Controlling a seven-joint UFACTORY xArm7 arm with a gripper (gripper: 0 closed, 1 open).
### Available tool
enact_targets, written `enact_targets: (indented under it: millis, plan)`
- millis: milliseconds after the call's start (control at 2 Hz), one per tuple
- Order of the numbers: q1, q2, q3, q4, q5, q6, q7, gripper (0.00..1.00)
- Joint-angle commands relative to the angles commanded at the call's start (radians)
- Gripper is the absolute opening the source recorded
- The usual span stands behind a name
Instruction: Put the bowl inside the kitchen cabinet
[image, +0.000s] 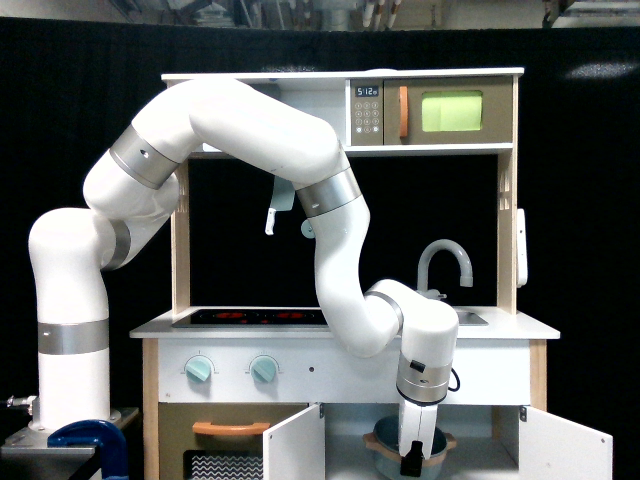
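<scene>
Exterior view. One bowl: round, grey-blue, with a tan rim band and a small tan handle showing at each side. It sits inside the cabinet, on its pale floor, toward the exterior view's left side of the compartment; its lower part runs past the bottom of the frame. Two white cabinet doors, door and door, both stand swung open.

One white arm reaches down past the front edge of the counter into the cabinet. One gripper, dark at the tip, is at the bowl's front rim; its fingers are closed; whether they are holding the bowl cannot be told.

Other items, counted: one microwave, one faucet, two teal knobs, one orange oven handle, one blue clamp at the arm's base.
</scene>
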Motion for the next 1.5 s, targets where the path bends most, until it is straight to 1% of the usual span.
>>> enact_targets:
  millis: [500, 1500]
  plan:
    - [-0.004, -0.005, 0.006, -0.012, 0.002, -0.008, -0.002, 1.00]
    - [-0.029, -0.022, 0.022, -0.053, 0.004, -0.025, -0.019, 1.00]
